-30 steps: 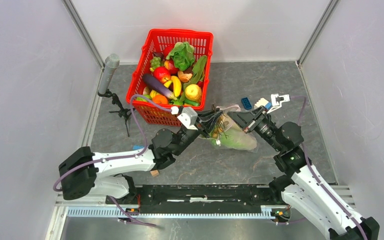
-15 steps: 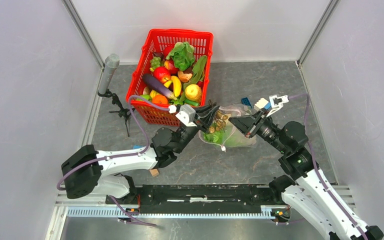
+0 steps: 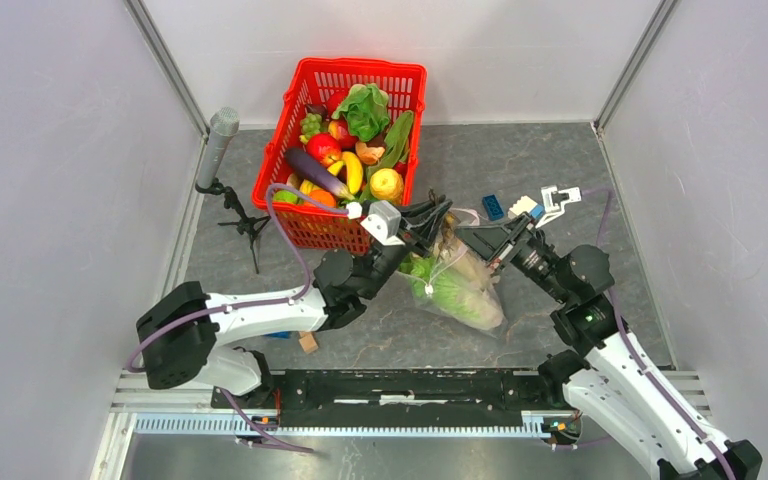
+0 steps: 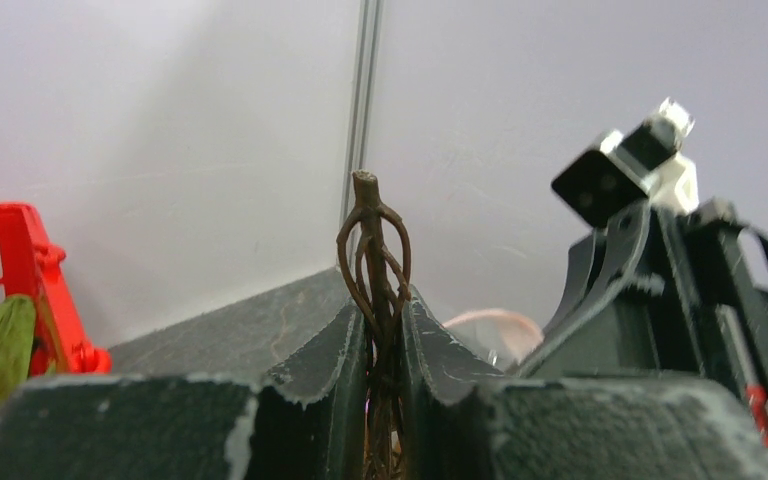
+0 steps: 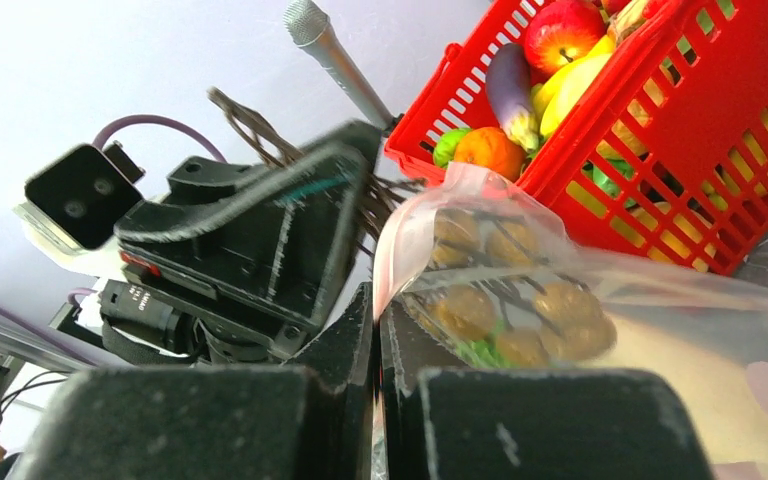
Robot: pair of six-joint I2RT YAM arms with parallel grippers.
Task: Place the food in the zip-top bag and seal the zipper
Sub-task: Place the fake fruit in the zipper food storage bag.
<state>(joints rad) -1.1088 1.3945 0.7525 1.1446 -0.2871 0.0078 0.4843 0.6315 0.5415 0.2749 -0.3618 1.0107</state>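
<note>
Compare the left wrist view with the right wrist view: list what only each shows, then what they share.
Left wrist only: the right wrist's camera. Right wrist only: the microphone, eggplant, orange, and round brown fruits inside the zip-top bag, its pink edge pinched in the right jaws. Both: the red basket and the brown stem clamped in the left jaws.

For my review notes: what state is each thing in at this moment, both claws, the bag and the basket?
left claw: shut on the brown stem of a fruit bunch.
right claw: shut on the zip-top bag at its pink zipper edge.
zip-top bag: unsealed, with brown fruit and cabbage inside and the stem poking out.
red basket: upright, full of produce.
</note>
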